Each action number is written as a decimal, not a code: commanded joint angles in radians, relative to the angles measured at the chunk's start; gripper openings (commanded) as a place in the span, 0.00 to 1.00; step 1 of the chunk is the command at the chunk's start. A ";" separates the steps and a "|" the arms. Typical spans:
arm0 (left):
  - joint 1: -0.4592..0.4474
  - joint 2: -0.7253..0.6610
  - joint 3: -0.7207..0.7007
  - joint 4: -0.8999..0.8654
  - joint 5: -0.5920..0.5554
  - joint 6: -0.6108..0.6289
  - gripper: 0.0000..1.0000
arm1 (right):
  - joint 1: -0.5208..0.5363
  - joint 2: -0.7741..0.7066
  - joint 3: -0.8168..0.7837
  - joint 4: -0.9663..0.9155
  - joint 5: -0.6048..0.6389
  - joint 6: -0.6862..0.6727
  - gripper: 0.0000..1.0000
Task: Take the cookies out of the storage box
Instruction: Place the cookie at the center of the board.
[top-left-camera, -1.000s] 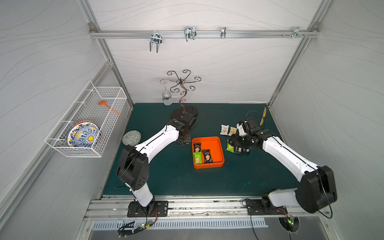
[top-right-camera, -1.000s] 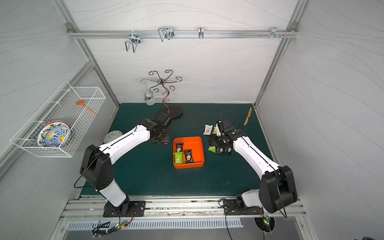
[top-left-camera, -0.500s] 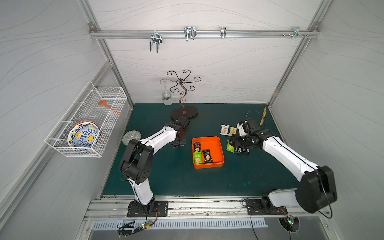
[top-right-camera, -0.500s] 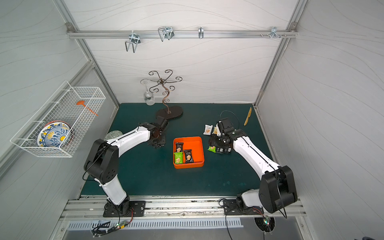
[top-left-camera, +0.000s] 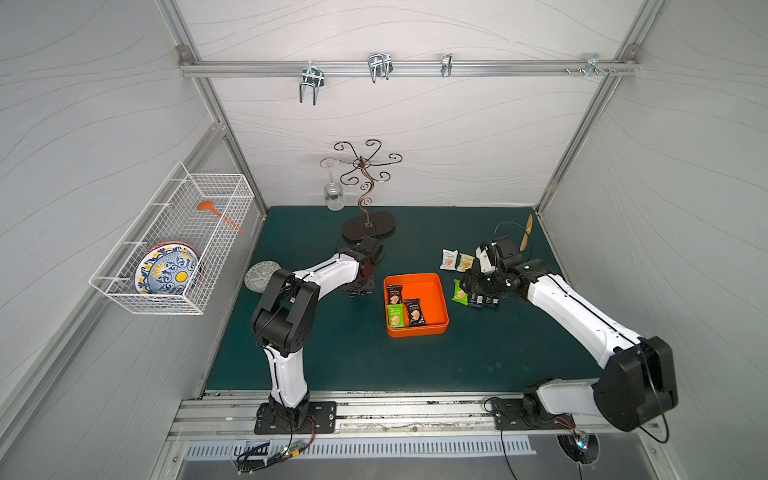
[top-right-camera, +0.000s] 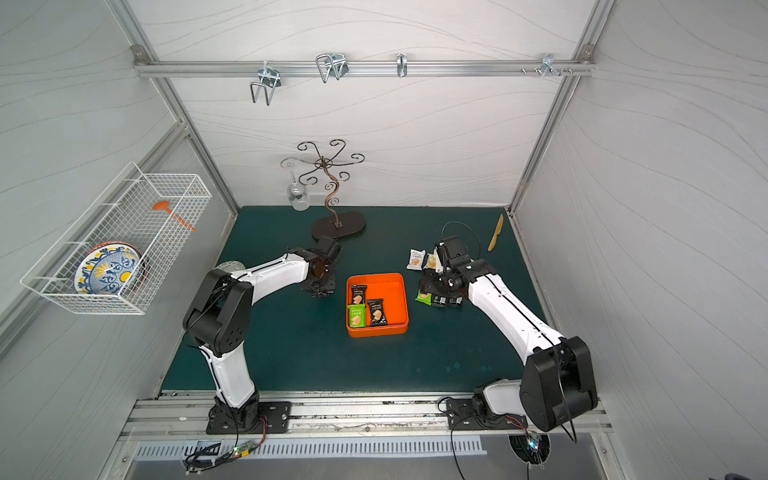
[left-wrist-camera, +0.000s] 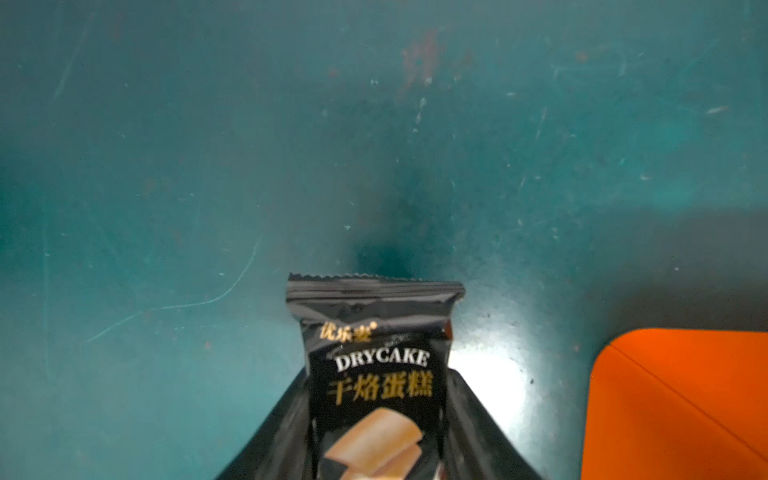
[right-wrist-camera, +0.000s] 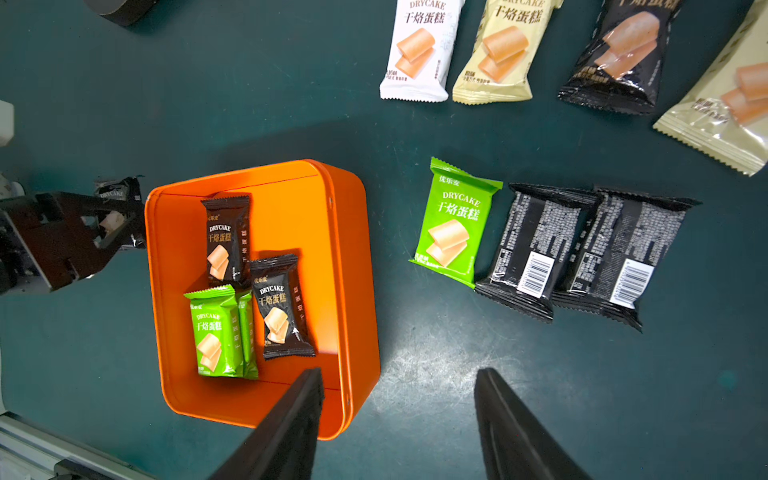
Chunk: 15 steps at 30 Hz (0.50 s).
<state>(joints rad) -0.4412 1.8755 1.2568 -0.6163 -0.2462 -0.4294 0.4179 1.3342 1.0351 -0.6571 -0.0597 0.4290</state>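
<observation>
four cookies (top-left-camera: 395, 316) hug the left half of the box (top-left-camera: 433, 298), long axes near-to-far. left gripper (left-wrist-camera: 378, 382) is closer but clamps a black packet (left-wrist-camera: 376, 324); right gripper (right-wrist-camera: 399, 374) is wide open, empty.

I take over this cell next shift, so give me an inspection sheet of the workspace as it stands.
Surface: scuffed green mat.
Job's things: orange storage box holds two black packets and green packets; outside, on the right arm's side, a loose green packet, two face-down black packets, plus white, black and pale yellow ones.
Clutter: glass stand with hanging wine glass, round disc, yellow utensil.
Grippers: left gripper low beside the box, a black packet between its fingers, grip unclear; right gripper open, empty.
Cables: black cable loop above the right arm; wiring at the front rail.
Surroundings: wire basket holding patterned plate and orange utensil; hook rail.
</observation>
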 joint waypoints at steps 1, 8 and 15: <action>0.006 0.014 -0.002 0.033 0.012 0.001 0.52 | 0.007 -0.023 -0.007 -0.030 0.009 -0.002 0.63; 0.006 -0.010 0.013 0.008 0.009 0.006 0.60 | 0.054 -0.024 -0.012 -0.027 0.020 0.011 0.63; 0.006 -0.085 0.041 -0.039 0.008 -0.003 0.63 | 0.157 0.004 0.000 -0.019 0.048 0.044 0.63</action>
<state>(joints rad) -0.4400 1.8519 1.2568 -0.6300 -0.2424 -0.4297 0.5377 1.3315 1.0309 -0.6640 -0.0357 0.4492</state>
